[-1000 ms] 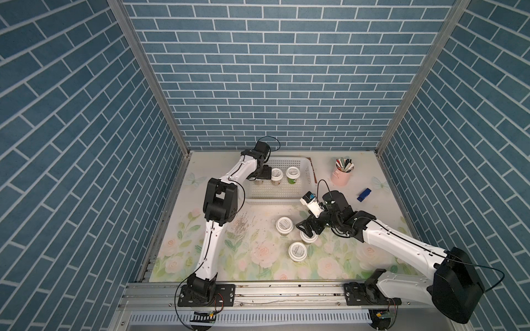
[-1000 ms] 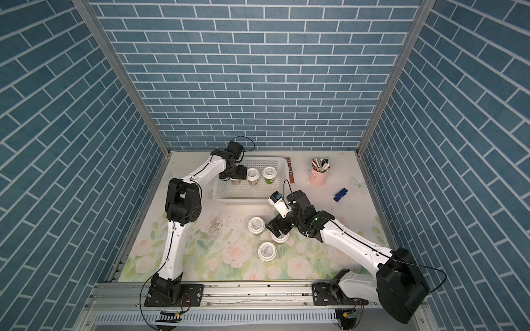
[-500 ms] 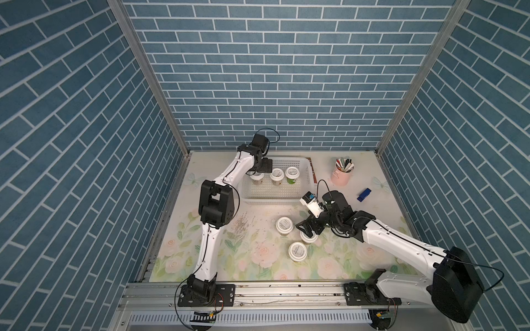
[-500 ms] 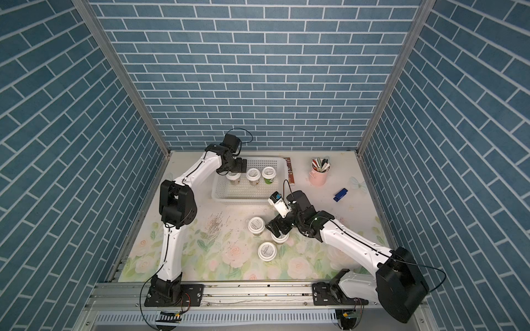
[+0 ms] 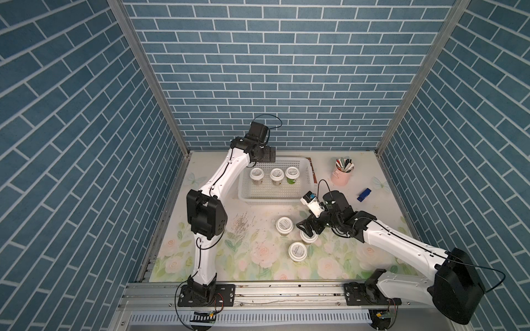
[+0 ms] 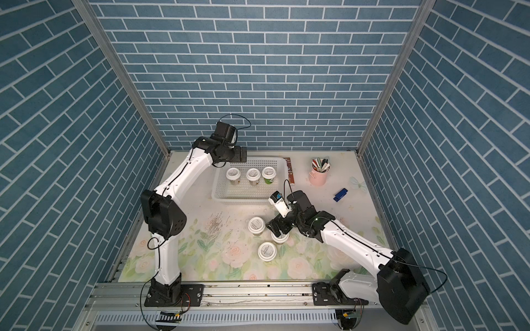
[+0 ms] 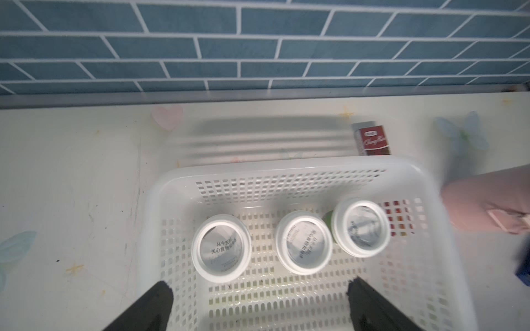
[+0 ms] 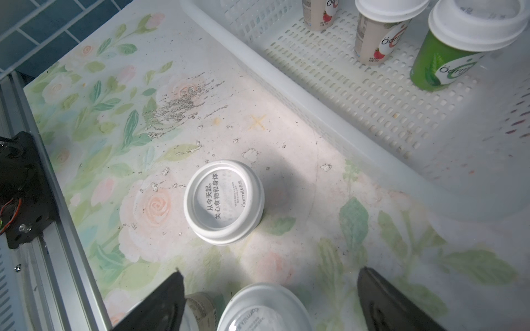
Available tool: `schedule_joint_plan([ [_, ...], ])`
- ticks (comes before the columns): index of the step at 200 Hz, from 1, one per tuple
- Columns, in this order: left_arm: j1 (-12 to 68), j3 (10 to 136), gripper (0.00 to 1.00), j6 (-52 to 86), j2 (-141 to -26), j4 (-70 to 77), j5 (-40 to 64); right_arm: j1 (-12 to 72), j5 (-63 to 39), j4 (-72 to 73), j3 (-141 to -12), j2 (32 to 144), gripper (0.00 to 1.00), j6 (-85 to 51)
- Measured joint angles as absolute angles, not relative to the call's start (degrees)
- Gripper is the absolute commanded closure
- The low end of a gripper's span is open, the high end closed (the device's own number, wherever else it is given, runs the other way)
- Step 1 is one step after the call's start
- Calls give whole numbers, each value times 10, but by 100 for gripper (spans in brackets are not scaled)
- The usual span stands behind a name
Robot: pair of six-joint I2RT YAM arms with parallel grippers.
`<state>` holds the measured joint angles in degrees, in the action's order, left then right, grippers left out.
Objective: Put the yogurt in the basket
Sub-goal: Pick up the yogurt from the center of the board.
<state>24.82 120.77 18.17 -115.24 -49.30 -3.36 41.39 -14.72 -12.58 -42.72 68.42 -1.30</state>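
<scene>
The white basket [image 5: 269,199] [image 6: 243,199] [image 7: 286,169] stands at the back and holds three yogurt cups in a row [image 5: 256,173] [image 5: 277,173] [image 5: 292,172], also seen in the left wrist view [image 7: 220,248]. My left gripper [image 5: 271,154] [image 7: 259,286] hangs open and empty above the basket's far left corner. Three more yogurt cups stand on the flowered mat [image 5: 284,224] [image 5: 298,250] [image 5: 308,237]. My right gripper [image 5: 309,229] [image 8: 271,273] is open, low over the last one, whose lid [image 8: 263,311] lies between the spread fingers.
A pink cup of pens [image 5: 342,174] stands right of the basket, with a small blue object [image 5: 363,195] beyond it. A red-brown box [image 5: 312,172] [image 7: 372,140] lies along the basket's right side. Blue brick walls close in three sides; a metal rail [image 5: 258,292] runs along the front.
My left gripper opened fully, let go of the leftmost cup in the basket and rose back toward the wall. The right arm has held still.
</scene>
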Motion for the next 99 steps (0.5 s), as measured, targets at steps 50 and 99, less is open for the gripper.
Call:
schedule_joint_plan([
  [50, 332, 1077, 0, 188, -1014, -481, -42, 414, -109, -149, -427, 641, 4, -41],
  [99, 427, 914, 0, 232, -942, -473, -49, 401, -72, -191, -427, 590, 3, -85],
])
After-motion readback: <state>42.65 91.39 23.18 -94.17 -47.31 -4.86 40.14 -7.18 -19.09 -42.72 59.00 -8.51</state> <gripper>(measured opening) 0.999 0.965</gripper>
